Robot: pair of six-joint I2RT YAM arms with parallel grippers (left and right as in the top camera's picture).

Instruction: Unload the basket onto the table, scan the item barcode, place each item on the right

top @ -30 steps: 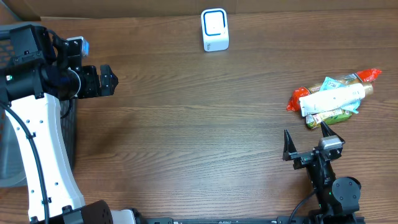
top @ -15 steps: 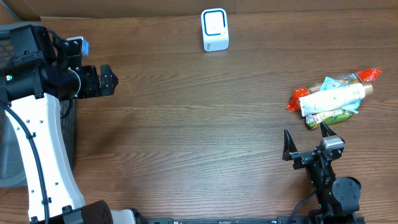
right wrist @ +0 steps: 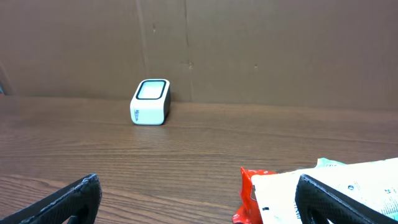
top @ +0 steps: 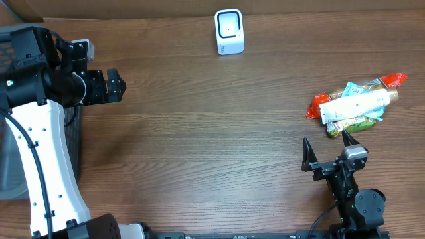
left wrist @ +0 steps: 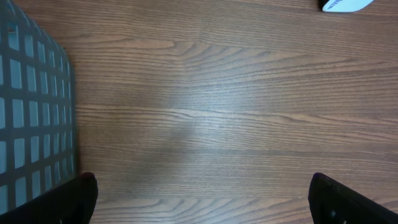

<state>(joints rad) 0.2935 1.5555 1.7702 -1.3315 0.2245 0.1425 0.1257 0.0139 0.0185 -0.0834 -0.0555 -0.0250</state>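
Observation:
A white barcode scanner (top: 229, 31) stands at the back middle of the table, facing forward in the right wrist view (right wrist: 151, 102); its edge shows in the left wrist view (left wrist: 347, 5). A pile of items lies at the right: a white tube (top: 355, 105) on a red packet (top: 319, 105) and a green packet (top: 348, 125). My right gripper (top: 327, 147) is open just in front of the pile, holding nothing. In its wrist view (right wrist: 199, 205) the red packet (right wrist: 252, 193) and white tube (right wrist: 348, 186) lie by the right finger. My left gripper (top: 117, 85) is open and holds nothing at the far left, over bare wood (left wrist: 205, 202).
A grey mesh basket (left wrist: 31, 112) stands at the table's left edge beside the left arm. A brown cardboard wall (right wrist: 249, 50) runs along the back behind the scanner. Bare wood table (top: 212, 133) spans the middle between the arms.
A small blue glow on the left arm near the basket no longer shows. Neither arm nor any item has moved.

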